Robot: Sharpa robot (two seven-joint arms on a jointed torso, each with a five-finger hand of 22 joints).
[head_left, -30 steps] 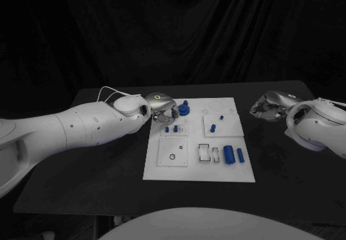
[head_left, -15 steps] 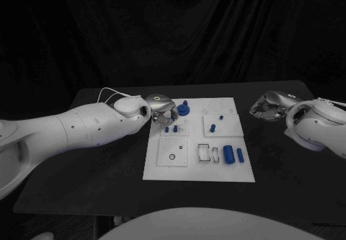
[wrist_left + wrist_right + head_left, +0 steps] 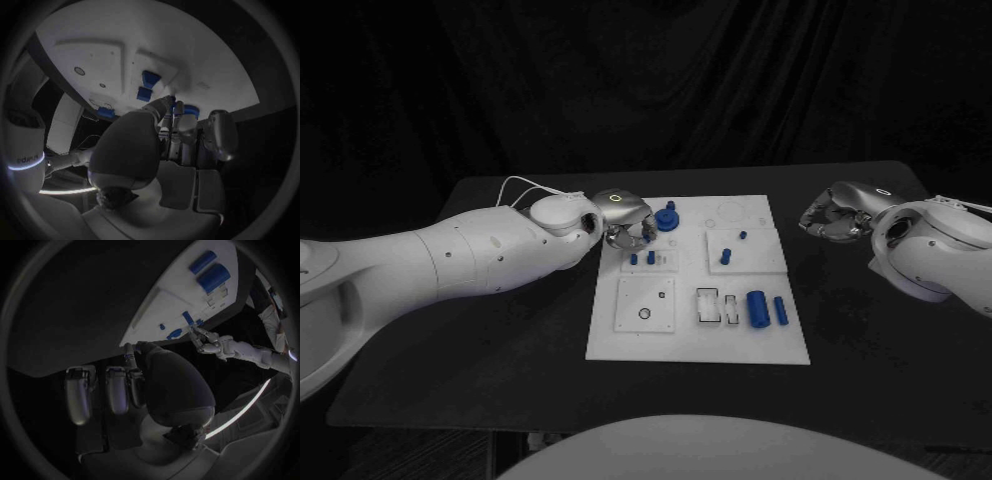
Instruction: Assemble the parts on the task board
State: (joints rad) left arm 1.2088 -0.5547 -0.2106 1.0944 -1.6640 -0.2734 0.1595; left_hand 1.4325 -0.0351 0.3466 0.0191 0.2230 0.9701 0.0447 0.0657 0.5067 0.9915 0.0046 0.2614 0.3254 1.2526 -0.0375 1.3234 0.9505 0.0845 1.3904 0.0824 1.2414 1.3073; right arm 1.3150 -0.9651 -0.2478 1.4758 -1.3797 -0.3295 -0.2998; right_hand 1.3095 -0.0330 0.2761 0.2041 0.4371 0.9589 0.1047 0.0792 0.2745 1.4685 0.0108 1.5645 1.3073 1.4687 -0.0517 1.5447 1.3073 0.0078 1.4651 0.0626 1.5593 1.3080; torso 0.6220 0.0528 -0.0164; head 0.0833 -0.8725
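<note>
The left hand [image 3: 626,218] sits at the far left corner of the task board [image 3: 700,345], fingers curled beside the upright blue part [image 3: 668,217]; whether they pinch it cannot be told. Seating it probably wants a straight, slow press. The right hand [image 3: 837,215], fingers curled in on nothing, hovers over the counter [image 3: 516,330] beyond the board's right edge.

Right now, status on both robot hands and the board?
Left robot hand at the blue part, grip unclear. Right robot hand off the task board, fingers curled, empty. No obstruction.

A black table [image 3: 488,340] carries everything. The white task board [image 3: 733,345] lies flat near its middle, reaching toward the far edge.
</note>
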